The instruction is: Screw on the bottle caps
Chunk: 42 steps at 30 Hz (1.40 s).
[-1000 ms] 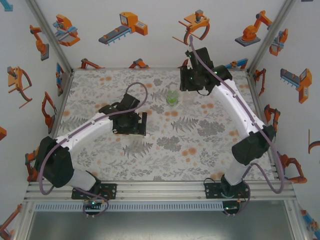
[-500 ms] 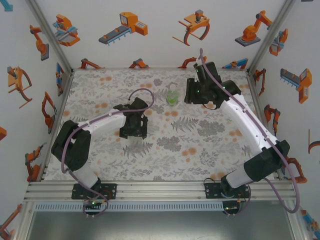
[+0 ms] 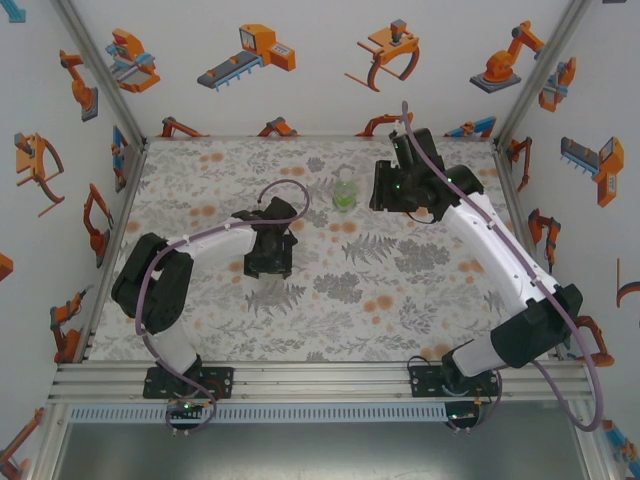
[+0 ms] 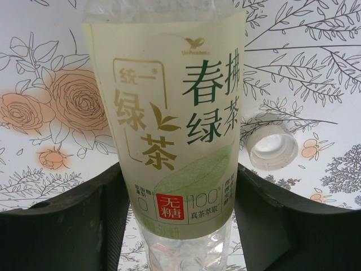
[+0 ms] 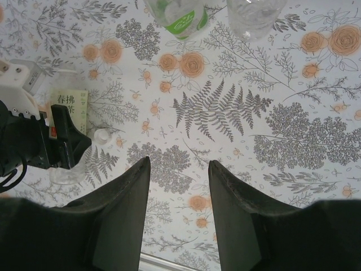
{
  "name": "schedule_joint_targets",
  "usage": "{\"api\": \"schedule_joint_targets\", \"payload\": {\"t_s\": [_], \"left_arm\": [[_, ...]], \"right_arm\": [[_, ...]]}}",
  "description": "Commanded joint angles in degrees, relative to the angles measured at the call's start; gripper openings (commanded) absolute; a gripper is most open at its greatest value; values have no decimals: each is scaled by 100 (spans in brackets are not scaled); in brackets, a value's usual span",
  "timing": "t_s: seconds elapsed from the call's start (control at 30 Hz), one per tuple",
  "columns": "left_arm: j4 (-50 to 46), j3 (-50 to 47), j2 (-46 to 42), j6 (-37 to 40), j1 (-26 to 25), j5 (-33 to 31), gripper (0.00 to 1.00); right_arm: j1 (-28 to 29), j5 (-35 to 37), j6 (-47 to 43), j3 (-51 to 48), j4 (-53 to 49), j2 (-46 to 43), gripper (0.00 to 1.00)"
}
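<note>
The left pincer (image 4: 180, 169) is gripping the pale-label bottle (image 4: 169, 107). In the left wrist view its two dark fingers (image 4: 84, 226) are pressing against the label from 9 and 3 o'clock, and the bottle is lying on its side between them. The label is carrying green and gold Chinese lettering and a small red square, with clear ribbed plastic showing below it. The bottle's neck is running off the top of that view, so I cannot tell whether it is capped. The white cap (image 4: 273, 148) is lying open side up on the flowered table (image 4: 45, 68), near the bottle at its 3 o'clock and apart from it.

From overhead, the left pincer (image 3: 270, 255) is hanging just off the table's centre toward 9 o'clock, its arm reaching in from 7 o'clock. The green-label bottle (image 3: 345, 192) is standing toward 12 o'clock of the centre. The right pincer (image 3: 400, 185) is hovering near it at its 3 o'clock.

In the right wrist view the right pincer (image 5: 179, 164) is holding its fingers (image 5: 124, 209) apart, with the table's cloth showing in the gap. At 12 o'clock of that view the green-label bottle (image 5: 180, 17) and the unlabelled bottle (image 5: 254, 14) are standing near each other. At 9 o'clock the left pincer (image 5: 59, 138) is showing with the pale-label bottle (image 5: 72, 104), and the white cap (image 5: 101, 134) is lying just beside it.
</note>
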Motion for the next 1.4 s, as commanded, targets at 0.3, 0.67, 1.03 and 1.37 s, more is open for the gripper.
{"api": "schedule_joint_targets", "payload": {"t_s": [0.3, 0.67, 1.03, 1.37], "left_arm": [[245, -342, -1109, 371, 14, -159, 44], [519, -397, -2603, 1046, 30, 554, 22], [1280, -546, -3662, 2754, 16, 2746, 5], [1240, -731, -4151, 5496, -702, 3789, 0]], "right_arm": [[3, -106, 115, 8, 65, -336, 42], [83, -958, 370, -150, 263, -630, 40], [104, -1821, 957, -304, 638, -1046, 40], [483, -2336, 1722, -486, 904, -1410, 39]]}}
